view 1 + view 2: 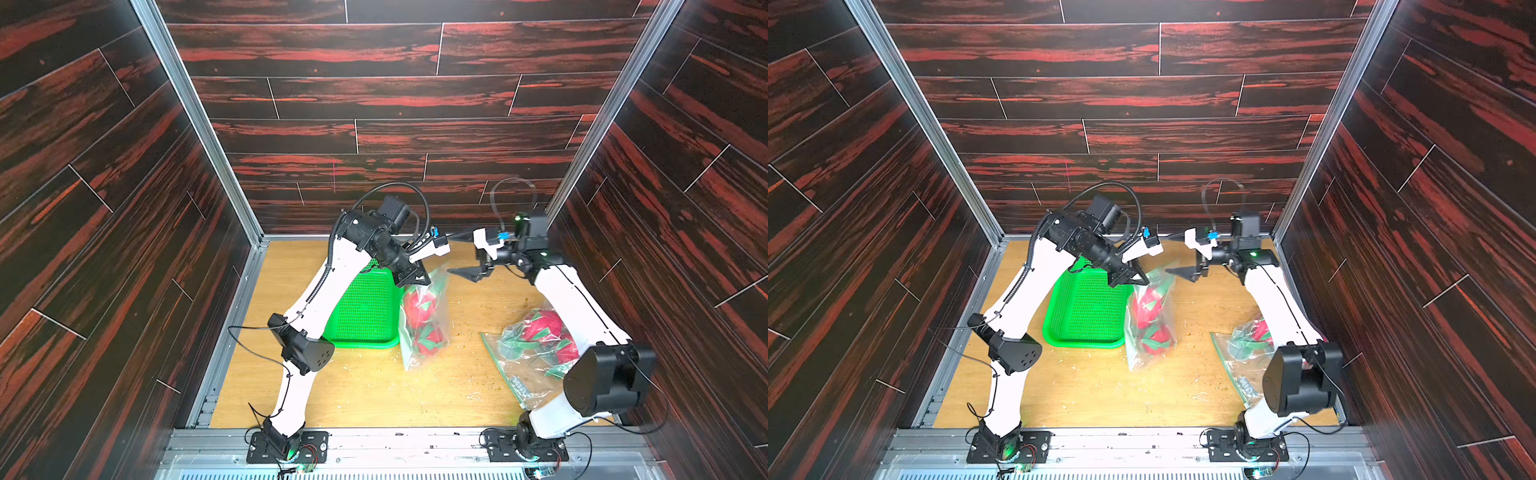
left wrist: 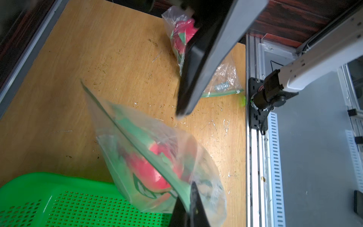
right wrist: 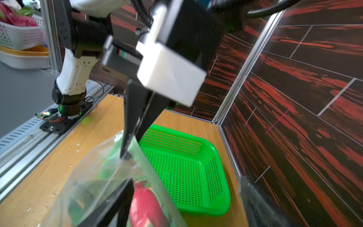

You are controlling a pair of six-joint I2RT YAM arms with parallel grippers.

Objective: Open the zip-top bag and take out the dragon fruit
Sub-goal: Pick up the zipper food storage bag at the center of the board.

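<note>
Wooden worktop point(image 1: 374, 395) in a dark-panelled booth: two arms, two bags of fruit.
We judge the task barely begun: the left jaws pinch the green seal (apparently unopened) of the zip-top bag point(image 1: 417, 357), hanging beside a green basket point(image 1: 361, 307). The dragon fruit point(image 1: 417, 309) sits inside, below that grip; the right jaws, spread wide, hover just beside the bag's top.

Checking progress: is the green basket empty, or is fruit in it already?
Empty: the green basket shows only bare perforated floor; the dragon fruit sits inside the zip-top bag beside it.
</note>
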